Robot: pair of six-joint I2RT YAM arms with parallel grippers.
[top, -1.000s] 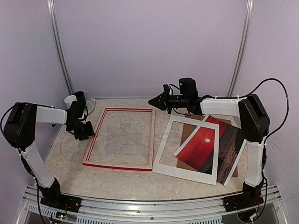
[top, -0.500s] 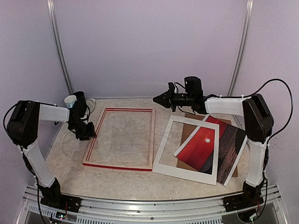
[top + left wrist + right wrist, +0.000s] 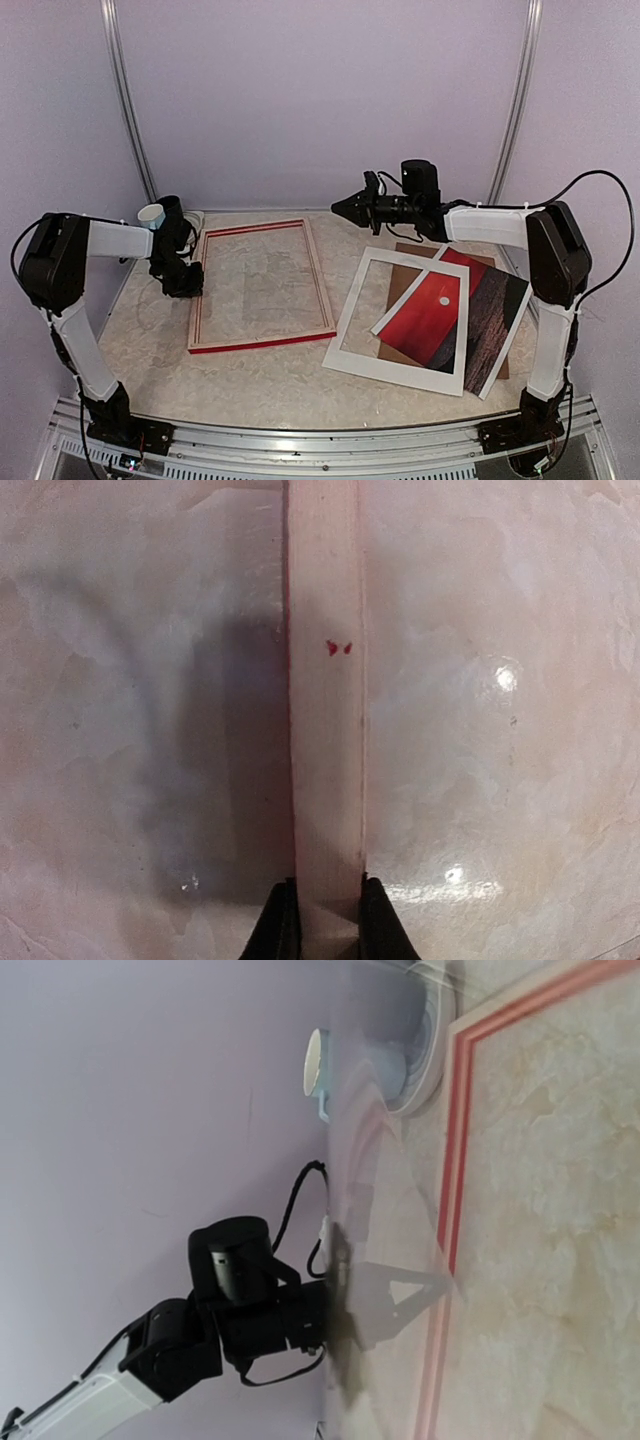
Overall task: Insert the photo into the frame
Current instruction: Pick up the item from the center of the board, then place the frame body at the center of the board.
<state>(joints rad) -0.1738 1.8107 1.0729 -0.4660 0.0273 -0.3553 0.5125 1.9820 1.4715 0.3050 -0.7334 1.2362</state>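
Left wrist camera gives me what the overhead can't: the left gripper has its two dark fingers pinched against both faces of the smooth, pale wood side of the frame, with glossy marbled table either side. From above I see the whole red-faced rectangle lying skewed left of centre, and the photo, a red sunset print, right of centre on a brown board, partly under the white mat. The right gripper hovers at upper centre, its pointed tips pressed together on a thin clear sheet.
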